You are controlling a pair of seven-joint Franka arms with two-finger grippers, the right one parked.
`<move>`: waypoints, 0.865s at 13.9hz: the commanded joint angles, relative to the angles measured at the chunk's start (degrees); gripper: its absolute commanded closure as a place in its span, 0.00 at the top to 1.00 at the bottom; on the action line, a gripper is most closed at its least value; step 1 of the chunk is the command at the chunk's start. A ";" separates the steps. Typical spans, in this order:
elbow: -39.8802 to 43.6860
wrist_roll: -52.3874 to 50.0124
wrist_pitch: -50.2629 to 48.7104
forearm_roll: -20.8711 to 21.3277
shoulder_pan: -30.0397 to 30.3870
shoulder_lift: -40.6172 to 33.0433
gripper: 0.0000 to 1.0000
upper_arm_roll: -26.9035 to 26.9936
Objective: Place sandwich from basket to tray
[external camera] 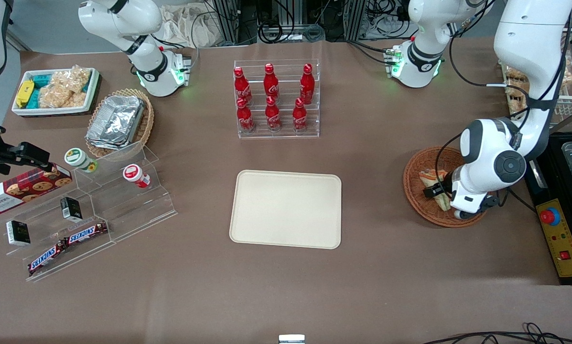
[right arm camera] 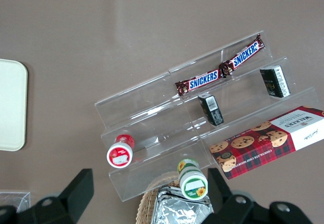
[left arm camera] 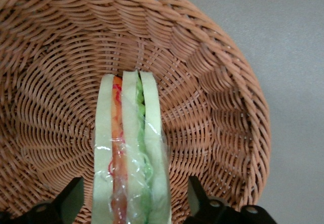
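Inside basket (left arm camera: 223, 107), end effector (left arm camera: 134, 204) straddling sandwich (left arm camera: 131, 153)

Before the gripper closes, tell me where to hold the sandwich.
Pinch the sandwich across its two outer bread faces, coming from above. It stands on edge in the basket with its layers upright, so the flat faces meet the fingers. The gripper straddles it, open, a finger on each side.
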 commanded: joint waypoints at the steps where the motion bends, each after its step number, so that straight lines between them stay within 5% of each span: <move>1: -1.19 -0.78 0.73 0.95 0.35 -1.50 0.63 -0.35; 3: -1.28 -0.69 -0.05 0.95 0.35 -1.93 0.37 -0.35; 6: 0.38 -0.25 -4.88 0.87 0.35 -3.16 0.13 -0.35; 12: 19.50 1.42 -24.10 2.19 -0.44 -4.31 0.07 -2.27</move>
